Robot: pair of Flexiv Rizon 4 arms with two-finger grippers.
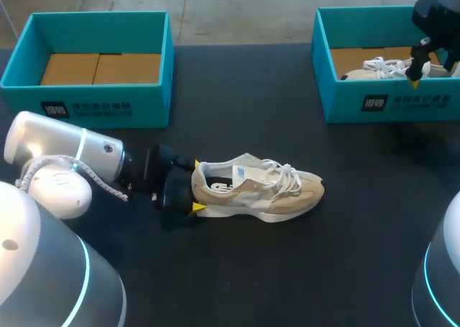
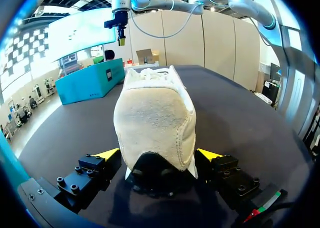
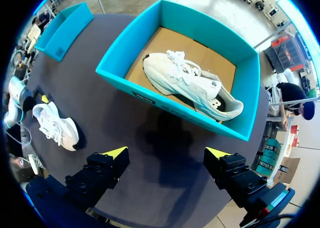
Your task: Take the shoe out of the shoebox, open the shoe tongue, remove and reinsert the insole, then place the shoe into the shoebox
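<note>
1. The shoe [image 1: 259,190] lies mid-table [image 1: 287,269], toe pointing right.
2. My left gripper [image 1: 197,187] sits behind its heel, one finger to each side.
3. One shoebox [image 1: 93,90] stands at the far left, another shoebox [image 1: 388,104] at the far right.
4. A second shoe [image 3: 192,85] lies inside the right one.
5. My right gripper [image 3: 166,152] hangs high near that box, fingers apart.

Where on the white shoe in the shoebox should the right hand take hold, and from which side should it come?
Probably across the heel collar, coming straight down. The white shoe lies low inside the shoebox, whose walls block a sideways approach. The open right hand hangs over the table in front of the box. The collar beside the shoe's opening looks narrow enough to fit between the fingers.
</note>
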